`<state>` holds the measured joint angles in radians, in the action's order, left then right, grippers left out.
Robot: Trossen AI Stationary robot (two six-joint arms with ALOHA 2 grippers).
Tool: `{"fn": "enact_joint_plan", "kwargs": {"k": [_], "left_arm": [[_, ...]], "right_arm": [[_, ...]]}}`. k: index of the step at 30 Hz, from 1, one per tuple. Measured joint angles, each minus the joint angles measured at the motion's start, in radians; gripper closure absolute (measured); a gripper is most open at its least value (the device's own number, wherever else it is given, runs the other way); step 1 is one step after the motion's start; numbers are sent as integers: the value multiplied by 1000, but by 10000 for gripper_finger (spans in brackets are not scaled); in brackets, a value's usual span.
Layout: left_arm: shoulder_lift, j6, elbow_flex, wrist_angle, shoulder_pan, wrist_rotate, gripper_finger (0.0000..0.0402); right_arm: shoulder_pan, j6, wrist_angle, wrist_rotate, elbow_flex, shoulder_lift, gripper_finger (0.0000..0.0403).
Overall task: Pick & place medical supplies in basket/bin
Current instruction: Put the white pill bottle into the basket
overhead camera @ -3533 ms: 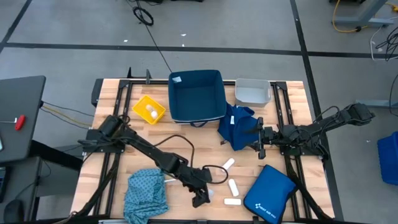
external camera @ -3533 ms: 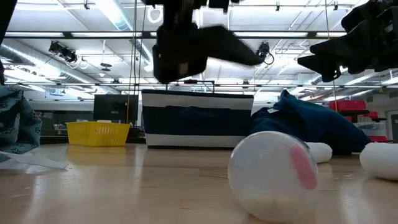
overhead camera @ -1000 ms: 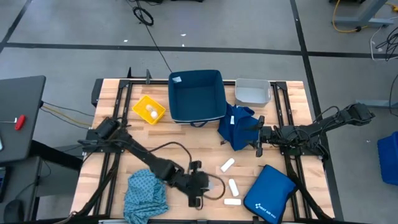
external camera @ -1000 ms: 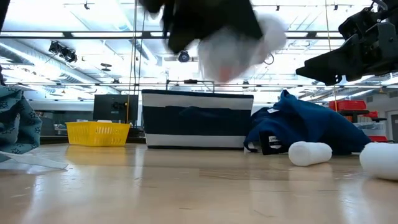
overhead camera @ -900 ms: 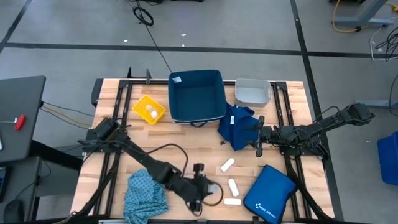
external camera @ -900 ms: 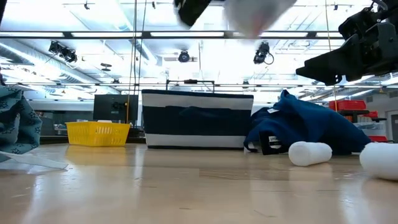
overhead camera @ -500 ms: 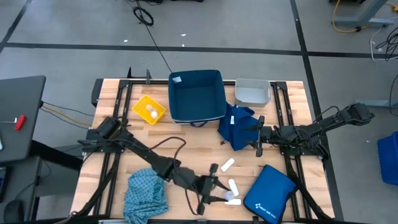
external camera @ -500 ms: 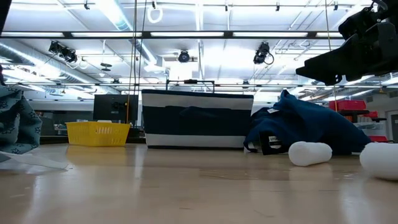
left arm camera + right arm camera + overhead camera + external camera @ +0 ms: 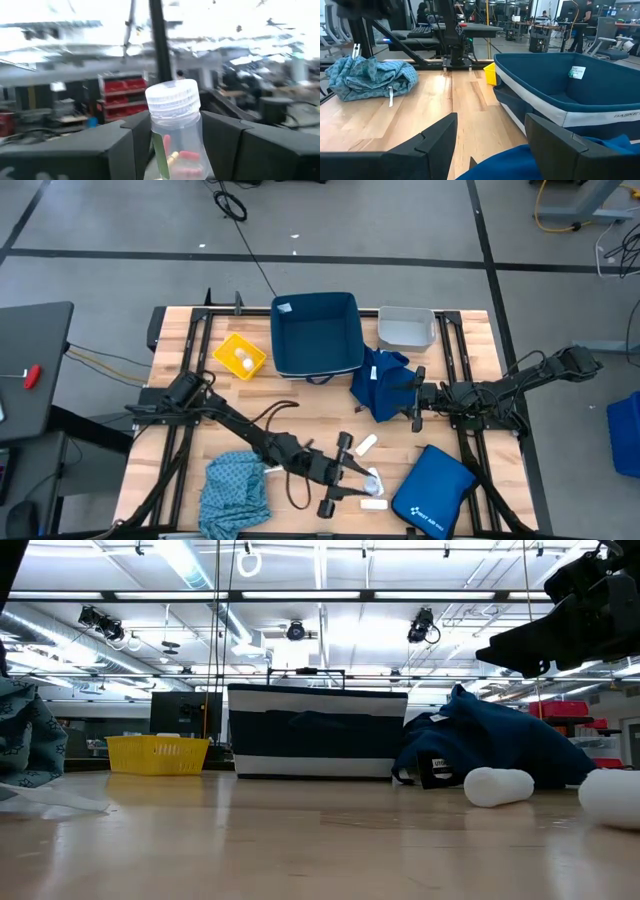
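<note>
My left gripper [image 9: 360, 478] is over the table's near middle, shut on a clear vial [image 9: 373, 479] with a white ribbed cap and red capsules inside. White packets [image 9: 367, 443] [image 9: 375, 503] lie flat next to it. The teal cloth [image 9: 235, 490] lies heaped at the near left. The dark blue cloth [image 9: 380, 385] lies bunched in front of the navy tub [image 9: 317, 332]. Another vial [image 9: 243, 361] lies in the yellow tub [image 9: 240, 357]. The grey tub [image 9: 406, 327] stands right of the navy one. My right gripper [image 9: 415, 405] is open above the dark blue cloth's right edge [image 9: 505, 162]. My left gripper pinches the vial's clear body [image 9: 175, 155] between its two fingers [image 9: 135, 145] [image 9: 220, 140]. The white cap [image 9: 172, 100] is on the vial, above them. The fingers reach about level toward the table's right. The vial is lifted clear of the table.
A flat royal-blue zip pouch [image 9: 433, 490] lies at the near right, just right of the packets. A black cable [image 9: 285, 415] loops along the left arm. Bare wood lies between the teal cloth and the tubs. The table's metal frame runs along both sides.
My left gripper has carried the vial up off the table, out of the low view. It has swung toward the table's right, turning until its fingers point right, and now stands over the white packets. The right arm has kept still.
</note>
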<state>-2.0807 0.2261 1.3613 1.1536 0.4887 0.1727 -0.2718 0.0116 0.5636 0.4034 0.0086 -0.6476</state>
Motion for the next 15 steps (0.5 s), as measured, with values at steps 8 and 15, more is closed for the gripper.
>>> {"fn": "enact_joint_plan", "kwargs": {"k": [8,15], "left_arm": [[9,106,-237,415,-20,295,254],[66,337,-360,414,-20,587,254]], "right_arm": [[0,-7,0,0,0,0,160],[0,-23,-18,2,0,0,160]]}}
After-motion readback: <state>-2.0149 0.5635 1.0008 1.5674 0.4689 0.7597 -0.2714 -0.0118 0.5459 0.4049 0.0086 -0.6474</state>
